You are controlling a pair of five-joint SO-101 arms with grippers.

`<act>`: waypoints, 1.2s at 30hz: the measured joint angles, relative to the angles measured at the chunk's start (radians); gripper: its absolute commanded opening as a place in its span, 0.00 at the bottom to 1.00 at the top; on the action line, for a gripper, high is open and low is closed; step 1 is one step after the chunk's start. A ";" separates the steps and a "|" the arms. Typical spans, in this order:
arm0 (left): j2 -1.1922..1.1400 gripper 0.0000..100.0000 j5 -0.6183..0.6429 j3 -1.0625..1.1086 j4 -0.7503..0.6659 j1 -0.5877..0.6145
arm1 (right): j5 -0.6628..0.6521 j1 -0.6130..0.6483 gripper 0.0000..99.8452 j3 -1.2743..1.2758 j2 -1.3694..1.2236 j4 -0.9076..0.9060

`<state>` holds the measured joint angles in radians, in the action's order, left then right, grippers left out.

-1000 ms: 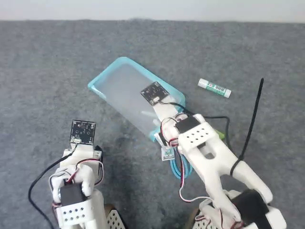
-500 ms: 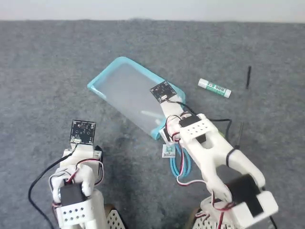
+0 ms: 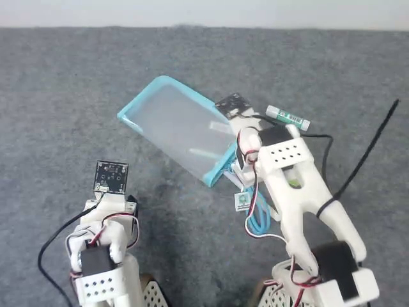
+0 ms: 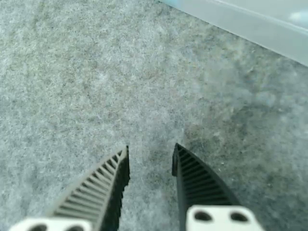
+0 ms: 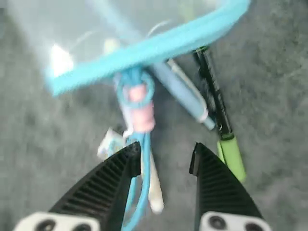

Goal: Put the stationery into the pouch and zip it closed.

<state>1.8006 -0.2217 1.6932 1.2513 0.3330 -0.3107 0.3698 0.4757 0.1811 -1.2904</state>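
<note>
Here we see the right end effector (image 5: 166, 153) with its jaws apart and nothing gripped, poised just short of the pouch (image 5: 144, 45) and its teal zipper edge. The blue pull cord (image 5: 139, 113), carrying a pink bead, trails from that edge down beside one finger. A blue pen (image 5: 185, 94) and a black marker (image 5: 217, 113) with a green cap lie just ahead of the tips, their far ends at the pouch edge. We cannot tell whether they sit inside. A glue stick (image 3: 287, 118) lies near this end effector, on the side away from the pouch. The left end effector (image 4: 150, 155) is likewise open over the grey tabletop (image 3: 64, 96), with the pouch well ahead of it.
</note>
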 measured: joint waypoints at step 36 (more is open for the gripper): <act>0.000 0.14 0.000 0.000 0.000 0.000 | 0.061 0.041 0.17 0.121 -0.126 0.345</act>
<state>1.8006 -0.2217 1.6932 1.2513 0.3330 -0.2493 0.4112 0.5969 0.0552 -0.9452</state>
